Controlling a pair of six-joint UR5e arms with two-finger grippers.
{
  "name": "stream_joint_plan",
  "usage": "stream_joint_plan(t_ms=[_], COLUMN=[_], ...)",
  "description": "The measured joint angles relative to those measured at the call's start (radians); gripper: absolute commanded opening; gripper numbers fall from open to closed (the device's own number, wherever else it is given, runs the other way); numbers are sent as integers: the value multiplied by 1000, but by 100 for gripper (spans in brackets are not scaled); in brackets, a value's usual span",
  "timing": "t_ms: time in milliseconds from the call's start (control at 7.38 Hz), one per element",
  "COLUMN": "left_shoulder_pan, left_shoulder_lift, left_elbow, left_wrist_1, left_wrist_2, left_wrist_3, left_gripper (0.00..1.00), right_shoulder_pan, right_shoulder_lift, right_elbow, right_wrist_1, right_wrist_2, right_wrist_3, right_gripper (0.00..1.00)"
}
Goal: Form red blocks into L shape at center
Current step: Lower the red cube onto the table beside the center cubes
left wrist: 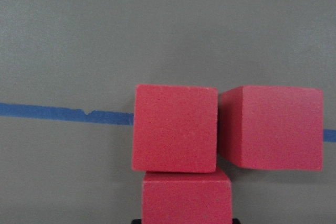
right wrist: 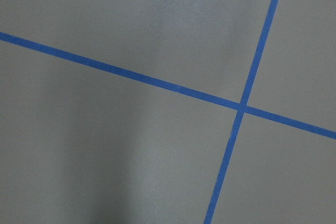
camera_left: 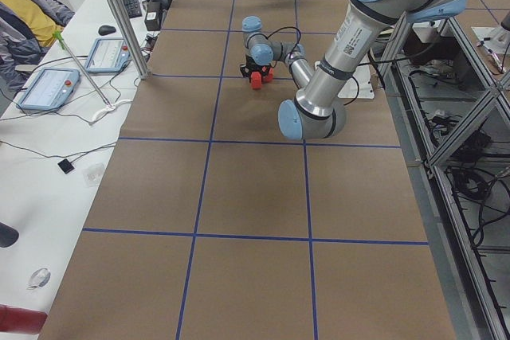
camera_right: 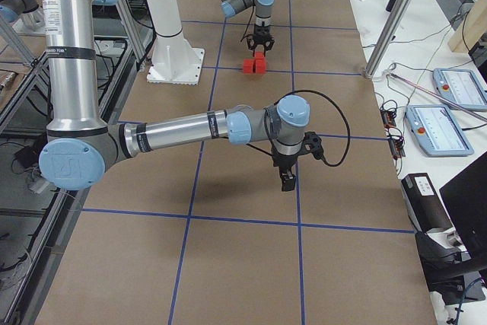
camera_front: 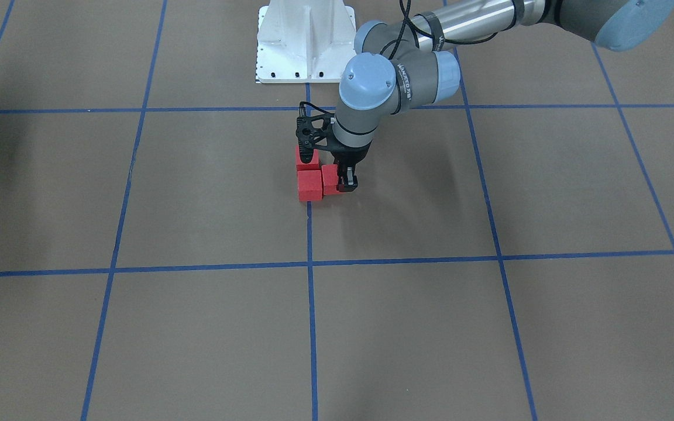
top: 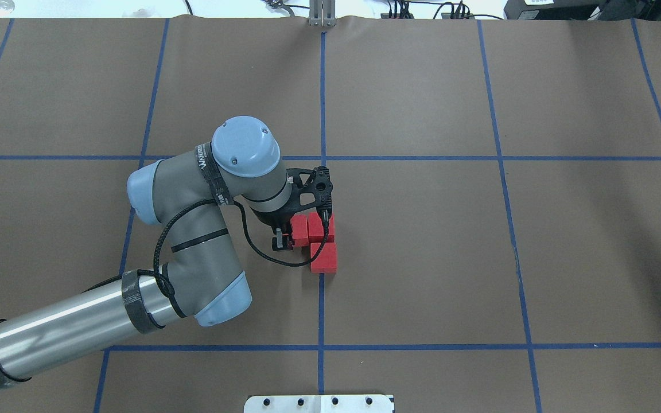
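Three red blocks sit touching in an L on the brown floor at the center, over a blue tape line point(top: 321, 298). Two red blocks point(top: 320, 228) point(top: 323, 257) lie along the line, and the third red block point(top: 300, 228) juts off toward the robot's left. My left gripper point(top: 282, 244) point(camera_front: 348, 186) is low at that third block, tips on either side of it, and looks partly open with the block held. In the left wrist view the blocks point(left wrist: 176, 129) sit at the lower middle and right. My right gripper point(camera_right: 288, 180) hovers over bare floor; I cannot tell its state.
A white robot base plate point(camera_front: 305, 41) stands behind the blocks. Blue tape lines cross under the right wrist point(right wrist: 241, 106). A person point(camera_left: 20, 5) sits at a side bench with tablets point(camera_left: 48, 89). Brown floor stretches all around the blocks.
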Motion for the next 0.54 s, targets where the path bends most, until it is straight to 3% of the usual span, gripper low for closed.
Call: stream_joint_plan(t_ms=[542], left_shoulder_pan=[-1], left_shoulder_lift=[-1], left_elbow=[0], left_wrist_1=[-7], left_wrist_2=[4], left_wrist_3=[5], left_gripper=[16], right_shoulder_pan=[0], right_shoulder_lift=[0], right_elbow=[0], right_wrist_1=[0], right_wrist_2=[0], right_wrist_3=[0], right_gripper=[99])
